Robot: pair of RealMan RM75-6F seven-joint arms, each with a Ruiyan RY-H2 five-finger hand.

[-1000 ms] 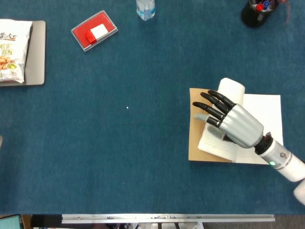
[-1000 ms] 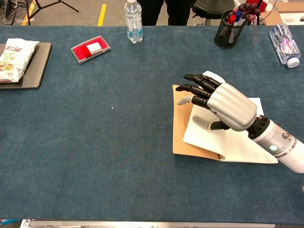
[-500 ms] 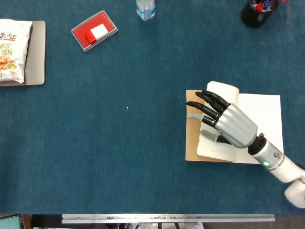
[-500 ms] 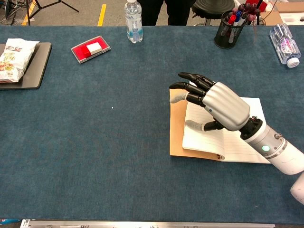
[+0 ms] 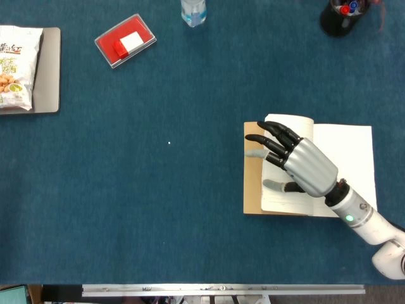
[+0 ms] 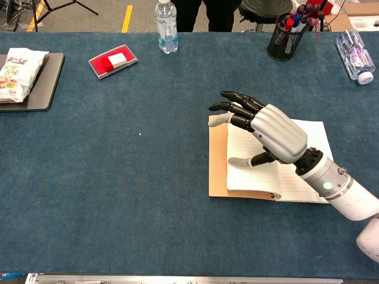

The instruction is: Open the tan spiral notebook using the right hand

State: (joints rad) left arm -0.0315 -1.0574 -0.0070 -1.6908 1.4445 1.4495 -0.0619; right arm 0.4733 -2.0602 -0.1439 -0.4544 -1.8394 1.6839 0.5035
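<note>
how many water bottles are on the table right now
2. One water bottle stands upright at the far edge, right of the red case. The other bottle lies on its side at the far right corner. More could sit outside the views.

Right hand (image 5: 302, 166) w/ silver shell, black fingers (image 6: 237, 107), grey tips, white forearm, green LED

Right hand (image 5: 302, 166) moved left across the tan spiral notebook (image 5: 253, 190). Curled page (image 5: 288, 121) that stood rolled up now lies nearly flat. Notebook's left cover spread slightly left on desk (image 5: 158, 202).
</note>
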